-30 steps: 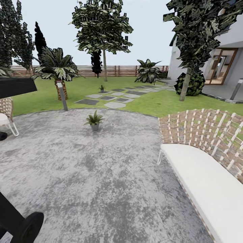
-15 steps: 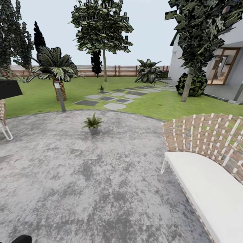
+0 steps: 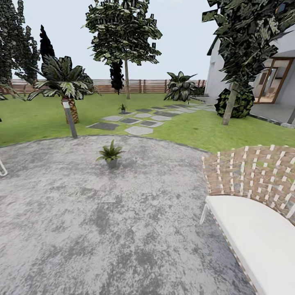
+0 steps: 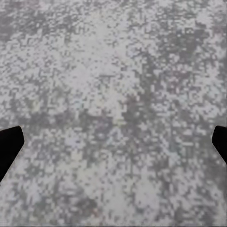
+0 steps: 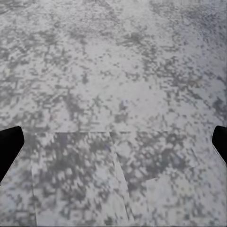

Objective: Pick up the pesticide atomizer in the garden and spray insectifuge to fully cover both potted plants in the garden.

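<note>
One potted plant [image 3: 110, 154], a low green rosette in a grey pot, stands on the round grey patio [image 3: 123, 229] ahead of me, slightly left. A second potted plant [image 3: 122, 108] sits farther off by the stepping stones [image 3: 135, 121] on the lawn. The pesticide atomizer is out of view. In the left wrist view my left gripper [image 4: 113, 146] is open over bare paving, its dark fingertips [image 4: 8, 144] at the picture's sides. In the right wrist view my right gripper [image 5: 113, 146] is likewise open above the paving, with nothing between its fingertips [image 5: 9, 142].
A woven bench with a white cushion [image 3: 258, 233] fills the right foreground. A slim lamp post [image 3: 69, 119] and a palm [image 3: 65, 84] stand at the patio's far left edge. Behind are trees, a wooden fence [image 3: 143, 86] and a house [image 3: 270, 78].
The head camera has shifted: the black table and wicker chair at the left have slid almost wholly out of the picture, and the dark arm part at lower left no longer shows. The plants have not moved.
</note>
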Controlling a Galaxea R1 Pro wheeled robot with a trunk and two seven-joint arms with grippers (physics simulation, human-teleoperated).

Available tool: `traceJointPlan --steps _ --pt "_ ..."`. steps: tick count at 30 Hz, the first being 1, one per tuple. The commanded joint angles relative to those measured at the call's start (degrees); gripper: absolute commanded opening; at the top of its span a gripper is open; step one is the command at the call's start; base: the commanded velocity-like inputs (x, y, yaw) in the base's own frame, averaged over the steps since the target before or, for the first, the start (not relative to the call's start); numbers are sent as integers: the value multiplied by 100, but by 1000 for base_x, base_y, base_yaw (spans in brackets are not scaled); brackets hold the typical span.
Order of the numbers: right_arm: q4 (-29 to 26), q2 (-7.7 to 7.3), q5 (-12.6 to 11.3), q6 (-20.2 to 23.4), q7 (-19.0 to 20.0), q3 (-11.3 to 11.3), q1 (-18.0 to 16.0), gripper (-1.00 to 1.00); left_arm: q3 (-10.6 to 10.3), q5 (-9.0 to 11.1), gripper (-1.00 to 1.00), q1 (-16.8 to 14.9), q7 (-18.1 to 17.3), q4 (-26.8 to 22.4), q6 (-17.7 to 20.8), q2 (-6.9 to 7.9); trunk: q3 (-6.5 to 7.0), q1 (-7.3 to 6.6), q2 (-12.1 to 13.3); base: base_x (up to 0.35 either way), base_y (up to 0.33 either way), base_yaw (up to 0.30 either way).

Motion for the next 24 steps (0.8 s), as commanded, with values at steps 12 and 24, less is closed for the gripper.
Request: traceJointPlan --steps 12,24 --pt "4 -1 2 -17 -2 1 -3 100 10 8 100 -3 -1 7 -18 -1 -5 2 -2 340 0 0" --pt "4 -1 2 -17 -5 1 -3 100 10 8 100 -3 -1 7 -18 -1 -5 2 -2 340 0 0"
